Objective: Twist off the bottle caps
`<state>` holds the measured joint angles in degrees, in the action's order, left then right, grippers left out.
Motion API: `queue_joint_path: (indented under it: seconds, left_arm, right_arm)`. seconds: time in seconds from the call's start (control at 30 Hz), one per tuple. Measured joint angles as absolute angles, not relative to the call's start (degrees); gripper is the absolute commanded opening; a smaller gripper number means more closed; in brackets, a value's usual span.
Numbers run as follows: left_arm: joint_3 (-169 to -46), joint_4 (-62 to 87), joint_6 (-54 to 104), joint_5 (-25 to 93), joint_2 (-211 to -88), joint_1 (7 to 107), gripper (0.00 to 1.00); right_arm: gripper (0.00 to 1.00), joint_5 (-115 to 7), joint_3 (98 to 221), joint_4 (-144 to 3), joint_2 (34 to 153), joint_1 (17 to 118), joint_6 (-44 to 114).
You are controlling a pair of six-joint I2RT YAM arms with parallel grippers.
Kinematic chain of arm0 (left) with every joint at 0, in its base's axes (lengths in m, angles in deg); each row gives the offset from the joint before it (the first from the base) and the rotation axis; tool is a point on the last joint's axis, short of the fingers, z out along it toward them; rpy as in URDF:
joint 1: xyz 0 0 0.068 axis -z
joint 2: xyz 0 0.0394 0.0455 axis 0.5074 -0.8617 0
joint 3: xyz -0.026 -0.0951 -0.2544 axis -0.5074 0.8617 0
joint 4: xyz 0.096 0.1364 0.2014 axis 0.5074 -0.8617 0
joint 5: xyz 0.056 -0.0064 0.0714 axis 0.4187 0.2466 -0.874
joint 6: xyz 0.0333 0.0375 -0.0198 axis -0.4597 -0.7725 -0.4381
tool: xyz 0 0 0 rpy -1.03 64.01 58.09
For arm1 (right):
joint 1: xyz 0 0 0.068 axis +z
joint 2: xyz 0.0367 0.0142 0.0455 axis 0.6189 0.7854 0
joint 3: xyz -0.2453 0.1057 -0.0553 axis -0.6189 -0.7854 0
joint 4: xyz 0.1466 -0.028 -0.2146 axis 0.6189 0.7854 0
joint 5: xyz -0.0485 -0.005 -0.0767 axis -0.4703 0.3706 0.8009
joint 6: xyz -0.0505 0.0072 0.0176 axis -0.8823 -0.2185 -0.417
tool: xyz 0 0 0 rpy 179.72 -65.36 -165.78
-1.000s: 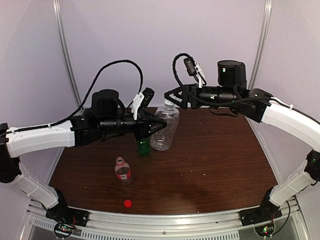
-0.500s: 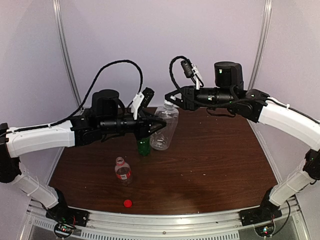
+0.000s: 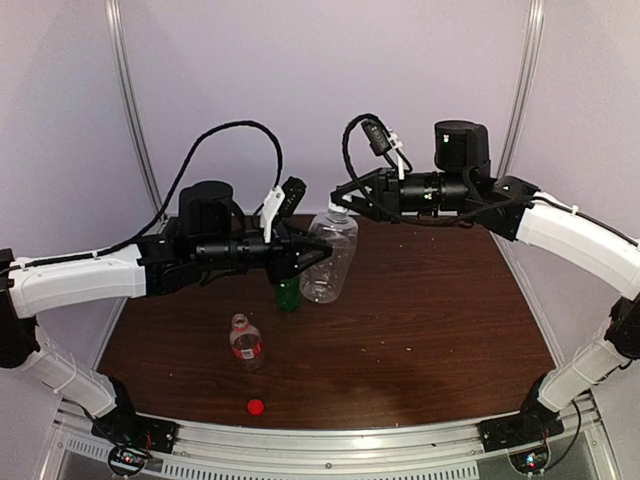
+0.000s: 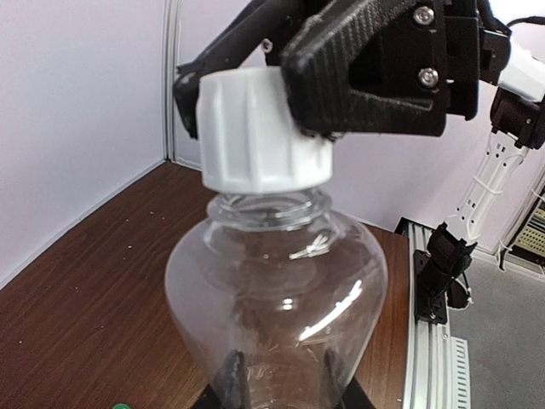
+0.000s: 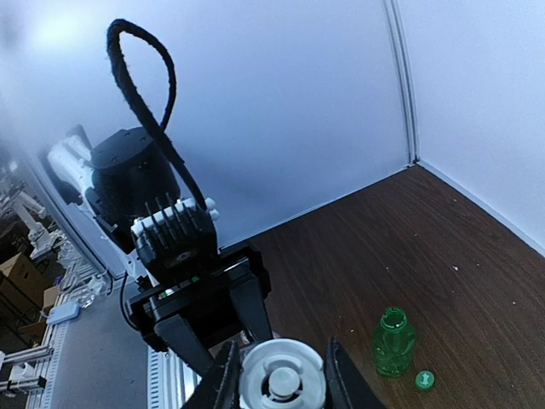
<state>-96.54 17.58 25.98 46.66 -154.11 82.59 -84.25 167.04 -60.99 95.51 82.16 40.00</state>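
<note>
My left gripper (image 3: 316, 256) is shut on the large clear ribbed bottle (image 3: 330, 258), holding it tilted above the table; in the left wrist view its fingertips (image 4: 228, 381) press the bottle (image 4: 277, 290). My right gripper (image 3: 341, 208) is shut on the bottle's white cap (image 4: 255, 132), (image 5: 281, 380), and neck threads show just under the cap. The slim green bottle (image 5: 392, 341) stands uncapped, its green cap (image 5: 424, 379) lying beside it. The short red-label bottle (image 3: 245, 342) stands uncapped, with its red cap (image 3: 256, 406) nearer the front edge.
The brown table (image 3: 440, 330) is walled at the back and both sides. A metal rail (image 3: 330, 440) with the arm bases runs along the front edge. The green bottle (image 3: 288, 293) stands just below my left gripper.
My right gripper was open beside the white cap and has shut on it. Its wrist has shifted slightly. The left arm and the bottle have barely moved.
</note>
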Motion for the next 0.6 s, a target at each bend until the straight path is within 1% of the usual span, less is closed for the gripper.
queue_joint_path:
  seconds: [0.2,0.37,0.53,0.6]
  left_arm:
    - [-94.62,17.8,25.5,51.92,-152.69,82.55,0.11]
    - [-93.92,17.93,25.5,58.59,-152.6,82.17,0.11]
    - [-93.65,18.39,25.53,61.54,-152.27,82.17,0.11]
    - [-93.63,18.74,25.53,61.58,-152.23,82.17,0.11]
  right_arm:
    - [0.12,-100.58,167.15,-63.26,98.07,79.39,35.5]
    - [0.18,-112.34,168.31,-63.68,100.43,78.2,32.55]
    - [0.26,-116.3,168.62,-64.44,100.93,78.07,31.98]
    - [0.36,-115.79,168.94,-64.31,100.93,78.12,32.22]
